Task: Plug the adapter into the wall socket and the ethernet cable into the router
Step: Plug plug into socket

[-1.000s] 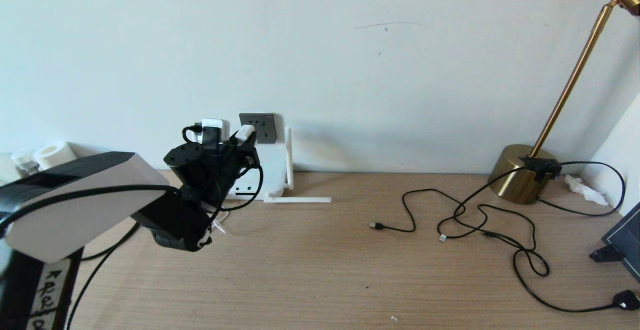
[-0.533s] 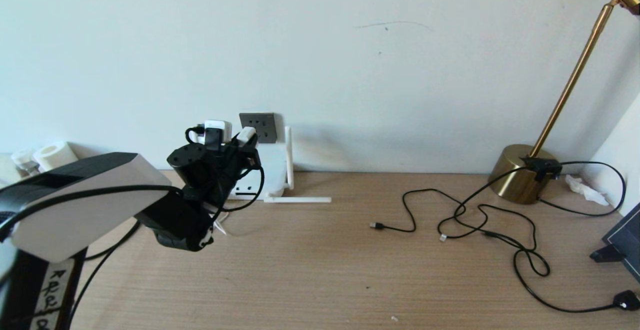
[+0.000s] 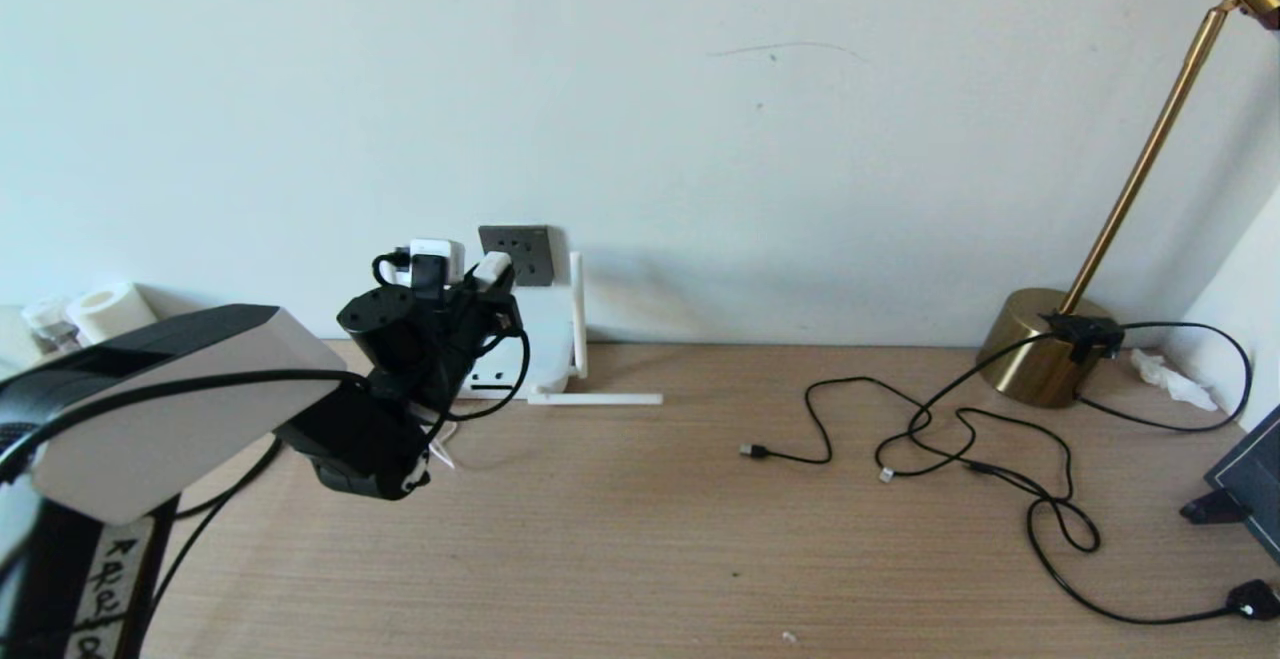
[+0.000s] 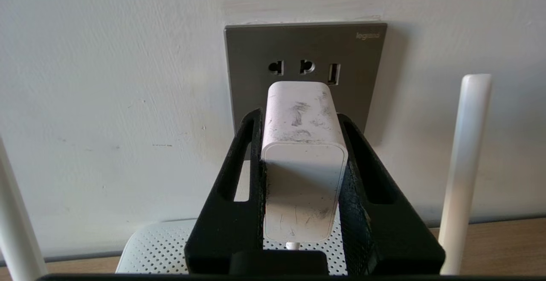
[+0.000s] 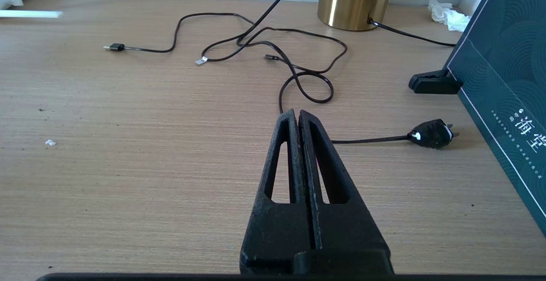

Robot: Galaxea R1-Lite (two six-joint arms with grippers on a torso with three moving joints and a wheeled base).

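Note:
My left gripper (image 3: 482,282) is shut on the adapter (image 4: 303,161), a scuffed white block held level between the black fingers (image 4: 232,174). The adapter's front end sits at the lower half of the dark grey wall socket (image 4: 305,46), under its top row of holes; whether the pins are in is hidden. In the head view the adapter (image 3: 492,266) is right by the socket (image 3: 527,252). The white router (image 3: 545,334) stands below, its dotted top (image 4: 149,251) under the gripper. The ethernet cable is not identifiable. My right gripper (image 5: 297,117) hovers shut and empty over the table.
One router antenna (image 3: 577,314) stands right of the socket and another (image 3: 595,399) lies flat on the table. Thin black cords (image 3: 950,429) sprawl at the right, ending in a black plug (image 5: 433,134). A brass lamp base (image 3: 1045,344) and a dark box (image 5: 507,80) stand far right.
The left arm has crept slightly down and to the right, with the adapter still in its grip. Everything else is unmoved.

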